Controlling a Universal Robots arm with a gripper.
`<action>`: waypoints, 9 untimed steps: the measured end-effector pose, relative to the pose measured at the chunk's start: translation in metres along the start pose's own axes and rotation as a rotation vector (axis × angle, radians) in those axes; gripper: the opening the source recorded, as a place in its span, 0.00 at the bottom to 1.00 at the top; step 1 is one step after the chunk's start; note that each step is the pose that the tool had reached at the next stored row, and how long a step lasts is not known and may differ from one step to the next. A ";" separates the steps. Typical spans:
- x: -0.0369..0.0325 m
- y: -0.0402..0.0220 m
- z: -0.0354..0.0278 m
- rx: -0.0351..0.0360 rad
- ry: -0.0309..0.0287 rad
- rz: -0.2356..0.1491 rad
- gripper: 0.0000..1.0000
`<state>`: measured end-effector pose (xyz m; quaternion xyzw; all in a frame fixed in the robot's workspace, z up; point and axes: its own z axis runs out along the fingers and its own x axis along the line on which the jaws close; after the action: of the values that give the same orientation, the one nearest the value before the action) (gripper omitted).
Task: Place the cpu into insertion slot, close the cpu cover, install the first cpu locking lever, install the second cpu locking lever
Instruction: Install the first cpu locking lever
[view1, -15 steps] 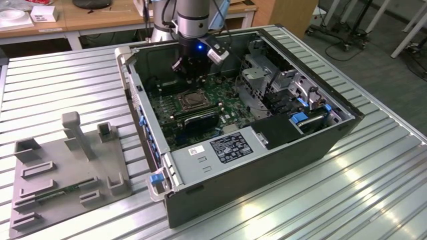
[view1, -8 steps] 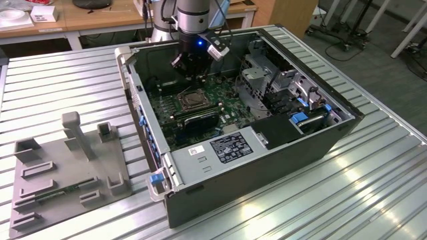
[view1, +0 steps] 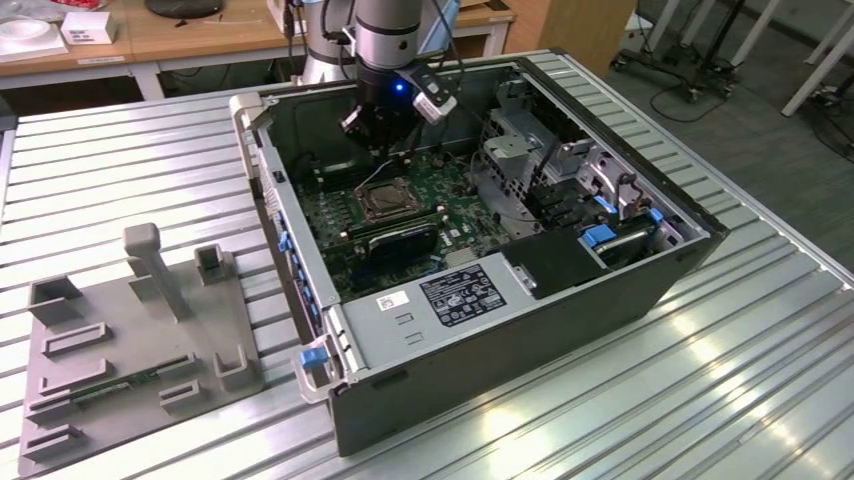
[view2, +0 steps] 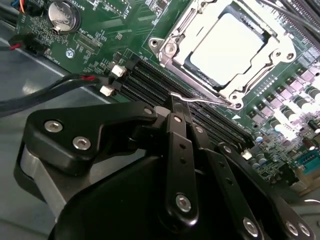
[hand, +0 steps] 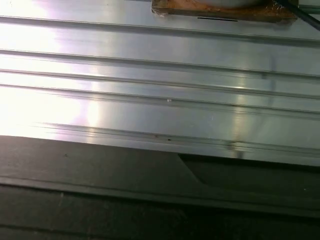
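Reaching down into the open computer case (view1: 641, 275), the pincer (view2: 179, 102) is closing its fingers together, and its tip is meeting the thin wire locking lever (view2: 200, 100) that runs along the socket's near edge. In the second wrist view the cpu (view2: 227, 45) is sitting in the insertion slot (view2: 195, 62) at about one o'clock from the tip, with the cpu cover (view2: 172, 37) lying shut around it. In the exterior view the pincer (view1: 390, 150) is hanging at twelve o'clock of the socket, above the green board (view1: 454, 205). Doing this well probably means pressing the lever sideways and down gently, keeping the tip off the memory slots (view2: 150, 80). The case is resting on the ribbed metal desk (view1: 134, 160).
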<state>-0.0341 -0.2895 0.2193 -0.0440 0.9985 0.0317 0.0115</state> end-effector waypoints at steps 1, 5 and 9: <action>0.0000 -0.0001 -0.0001 0.0002 0.0002 0.000 0.11; 0.0006 -0.0001 -0.0001 0.0005 -0.0002 0.000 0.11; 0.0043 0.0005 -0.0016 -0.0037 -0.0024 0.000 0.11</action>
<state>-0.0385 -0.2895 0.2208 -0.0441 0.9984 0.0336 0.0126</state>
